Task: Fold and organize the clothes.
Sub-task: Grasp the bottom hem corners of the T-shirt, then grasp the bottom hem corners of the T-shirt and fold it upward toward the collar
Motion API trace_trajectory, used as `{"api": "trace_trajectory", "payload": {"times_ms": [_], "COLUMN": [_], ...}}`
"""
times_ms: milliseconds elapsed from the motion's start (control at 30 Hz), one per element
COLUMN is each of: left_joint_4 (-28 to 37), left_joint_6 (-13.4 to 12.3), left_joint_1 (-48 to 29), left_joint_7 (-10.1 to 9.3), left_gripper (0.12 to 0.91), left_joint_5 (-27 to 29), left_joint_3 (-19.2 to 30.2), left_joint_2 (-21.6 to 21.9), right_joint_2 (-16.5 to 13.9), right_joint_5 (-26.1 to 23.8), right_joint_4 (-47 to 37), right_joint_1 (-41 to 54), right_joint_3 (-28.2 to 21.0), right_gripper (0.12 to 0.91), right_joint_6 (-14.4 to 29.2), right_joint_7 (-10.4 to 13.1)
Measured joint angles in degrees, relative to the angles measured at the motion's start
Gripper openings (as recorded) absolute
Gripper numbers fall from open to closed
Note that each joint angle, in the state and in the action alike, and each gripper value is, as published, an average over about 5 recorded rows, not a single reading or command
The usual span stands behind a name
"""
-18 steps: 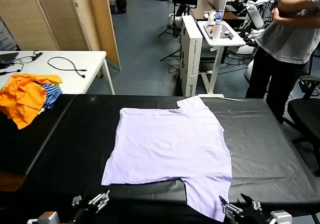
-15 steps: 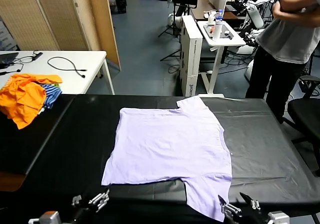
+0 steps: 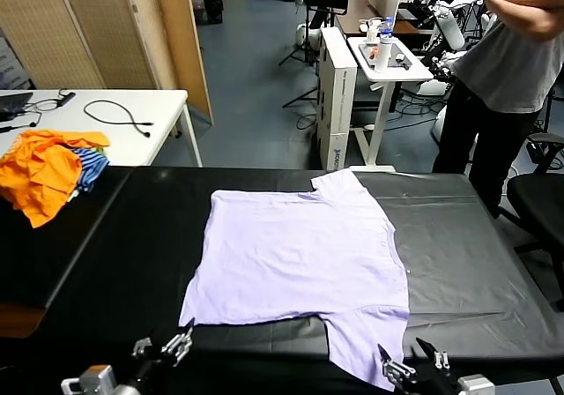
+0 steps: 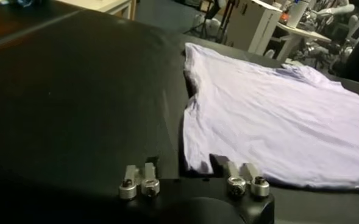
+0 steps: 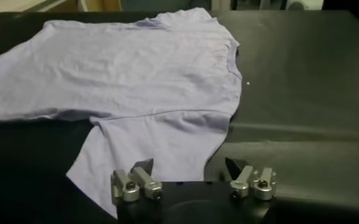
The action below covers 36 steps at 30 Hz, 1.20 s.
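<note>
Here your T-shirt (image 3: 300, 258) lies flat in the middle of the black table (image 3: 476, 263). Your left gripper (image 3: 167, 351) at 7 o'clock and right gripper (image 3: 408, 366) at 5 o'clock hover open and empty at its near edge, probably to pinch it.

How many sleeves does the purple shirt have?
2: on the T-shirt, one sleeve points to the table's far edge, the other sleeve lies at the near edge by the right gripper.

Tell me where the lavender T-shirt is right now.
In the head view the T-shirt lies spread flat mid-way across the black table, its near sleeve just ahead of the right gripper.
</note>
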Motion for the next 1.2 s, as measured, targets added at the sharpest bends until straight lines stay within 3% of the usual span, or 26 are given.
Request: {"api": "trace_trajectory", "payload": {"times_ms": [133,233,533,833,1200], "left_joint_4": [0.2,0.3,-0.6,-3.9,-6.4], "left_joint_6": [-0.1,-0.2,0.0,0.2,-0.3], "left_joint_1": [0.1,0.4,1.4,5.5,1.7], "left_joint_7": [0.00,0.01,-0.54,-1.89,-3.68], "left_gripper": [0.255,0.197,0.146,0.146,0.146], "left_joint_5": [0.2,0.4,0.4,-1.6,-7.2], "left_joint_3": [0.0,0.0,0.3,-2.0,-1.7], "left_joint_2": [0.0,-0.1,-0.1,2.4,1.3], "right_joint_2": [0.0,0.0,-0.1,-0.5,-2.2], "right_joint_5": [0.1,0.3,3.0,6.9,11.5], "right_joint_4": [0.2,0.7,5.1,6.8,3.8], "right_joint_1": [-0.3,-0.5,-3.2,-1.5,11.1], "right_joint_3": [0.1,0.4,2.1,4.0,4.3], "right_gripper": [0.230,0.144,0.139,0.139,0.139], "right_joint_6": [0.0,-0.2,-5.4,-3.8,-6.4], "right_joint_7": [0.1,0.6,4.2,3.1,5.3]}}
